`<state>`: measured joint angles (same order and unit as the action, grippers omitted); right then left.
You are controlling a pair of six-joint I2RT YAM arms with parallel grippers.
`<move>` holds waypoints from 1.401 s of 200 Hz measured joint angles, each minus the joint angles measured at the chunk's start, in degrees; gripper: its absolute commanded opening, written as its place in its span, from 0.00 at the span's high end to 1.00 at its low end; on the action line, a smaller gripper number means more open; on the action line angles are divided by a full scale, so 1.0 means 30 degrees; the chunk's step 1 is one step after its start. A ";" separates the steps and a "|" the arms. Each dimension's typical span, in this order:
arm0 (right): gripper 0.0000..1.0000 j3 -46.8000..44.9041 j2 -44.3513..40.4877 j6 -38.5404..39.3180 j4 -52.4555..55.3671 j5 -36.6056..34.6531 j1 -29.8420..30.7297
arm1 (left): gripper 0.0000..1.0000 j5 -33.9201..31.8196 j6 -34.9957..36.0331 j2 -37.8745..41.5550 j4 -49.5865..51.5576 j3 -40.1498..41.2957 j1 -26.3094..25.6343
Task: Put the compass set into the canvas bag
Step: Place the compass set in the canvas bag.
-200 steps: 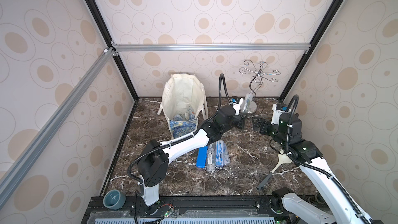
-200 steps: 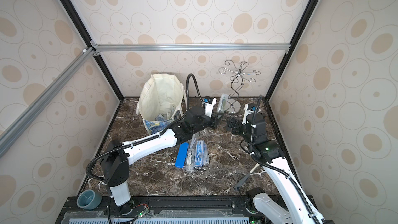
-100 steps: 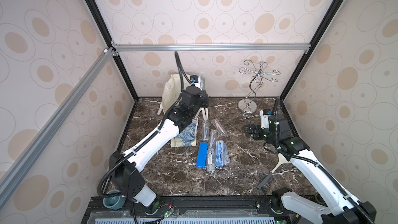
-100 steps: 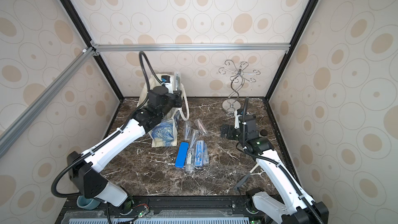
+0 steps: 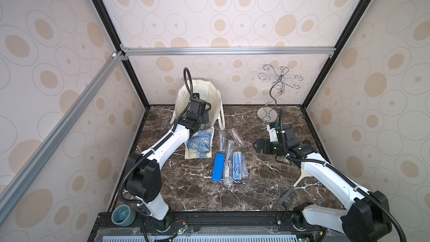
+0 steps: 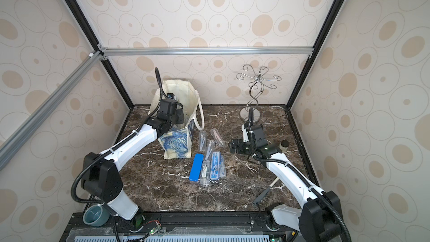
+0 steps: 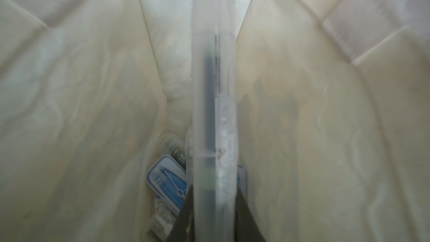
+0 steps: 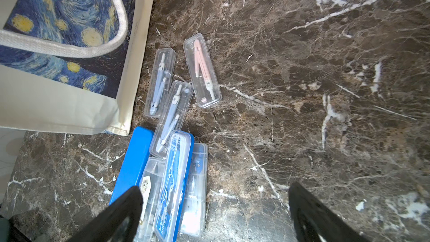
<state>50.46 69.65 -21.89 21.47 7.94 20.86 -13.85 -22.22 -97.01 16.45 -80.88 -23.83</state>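
Looking down the left wrist cam, the left gripper (image 7: 215,206) has its jaws clamped tight on a long frosted compass case (image 7: 214,77), and the whole thing is already down inside the canvas bag (image 7: 81,89), cream walls on every side. Under it, at the bottom of the bag, sits a blue-lidded case (image 7: 166,178) with a couple of clear ones I can't really make out. So I'd call this the drop step: what's needed next is just letting the jaws go so the case falls onto that lot, then pulling straight up out of the mouth without snagging the floppy fabric or dragging the bag over. In both top views the bag stands near the back edge of the marble surface (image 5: 256,182), toward its left side. The right gripper (image 8: 215,189) hangs over the right half of the surface, jaws wide apart and holding nothing. Plenty left to do, I reckon: a pink compass case (image 8: 202,71), a solid blue case (image 5: 218,166) and several clear ones lie around the middle, just beside the bag. A chrome stand (image 5: 274,94) by the back right corner and a spatula (image 5: 300,178) near the front right look well clear of it all.
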 measured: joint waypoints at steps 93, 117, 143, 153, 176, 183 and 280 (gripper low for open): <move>0.00 0.0277 0.2412 -0.0189 0.0306 -0.0226 0.1304 | 0.66 0.0138 0.0379 -0.1668 0.0991 -0.0044 0.0160; 0.00 0.0364 0.2783 -0.0197 0.0408 -0.0240 0.1552 | 0.56 0.0131 0.0444 -0.1661 0.0962 -0.0044 0.0182; 0.00 0.0481 0.2834 -0.0197 0.0459 -0.0233 0.1668 | 0.51 0.0153 0.0466 -0.1545 0.0874 -0.0036 0.0204; 0.00 0.0568 0.2841 -0.0197 0.0481 -0.0240 0.1683 | 0.49 0.0168 0.0495 -0.1348 0.0794 0.0036 0.0204; 0.00 0.0692 0.2878 -0.0189 0.0481 -0.0240 0.1712 | 0.37 0.0444 0.0641 -0.0321 0.0372 0.0466 0.0219; 0.00 0.0714 0.2929 -0.0189 0.0495 -0.0248 0.1727 | 0.32 0.0597 0.0699 0.0131 0.0189 0.0619 0.0226; 0.00 0.0940 0.4211 -0.0109 0.0597 -0.0109 0.2047 | 0.00 0.3752 0.1639 0.7162 -0.3242 0.2659 -0.2091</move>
<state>53.28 82.28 -22.22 23.27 7.62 27.00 -2.59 -17.30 -75.53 6.72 -72.90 -30.11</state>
